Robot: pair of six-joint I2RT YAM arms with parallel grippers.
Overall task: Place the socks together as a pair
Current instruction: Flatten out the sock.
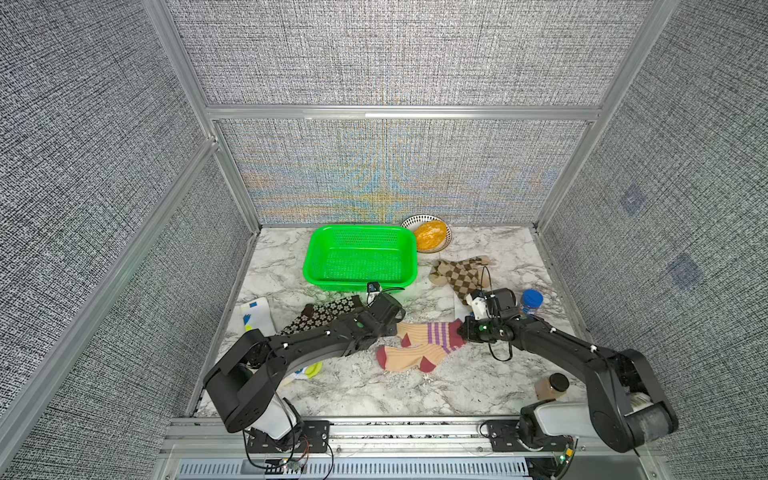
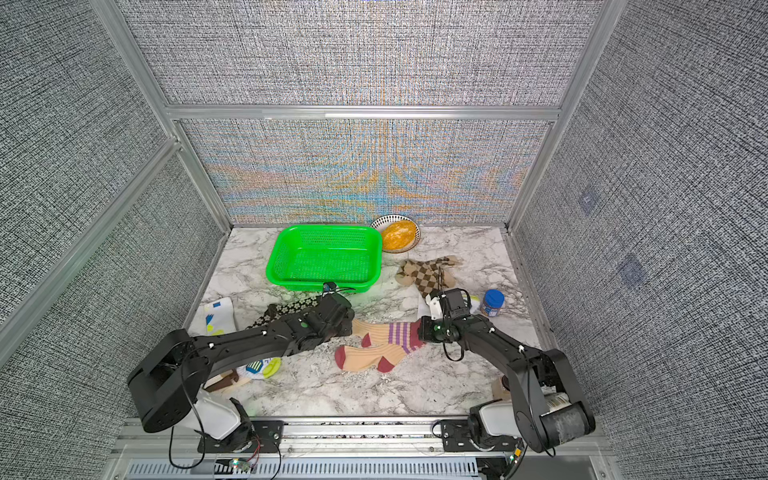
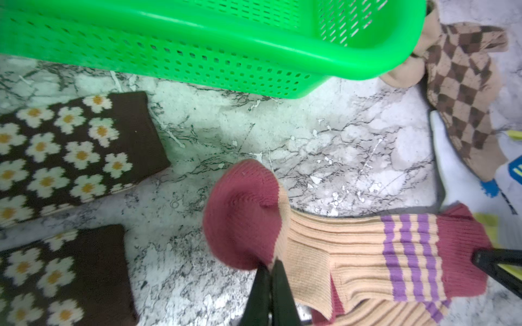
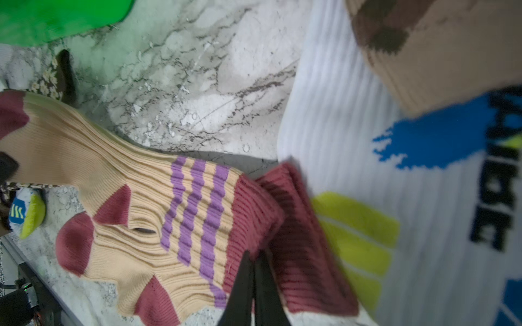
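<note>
- Peach striped sock [image 1: 424, 334] is being held taut, left gripper [image 3: 272, 268] clamping its toe and right gripper [image 4: 254, 262] clamping its cuff.
- Likely next: both arms lifting together and laying it squarely onto its twin [image 1: 403, 359].

In both top views the left arm [image 1: 316, 343] covers much of the brown flowered socks [image 1: 320, 312], a white patched sock [image 2: 262, 368] and the toe of one peach striped sock [image 1: 428, 332]. In the right wrist view the check sock [image 4: 452, 56] is blurred and cut off by the edge.
</note>
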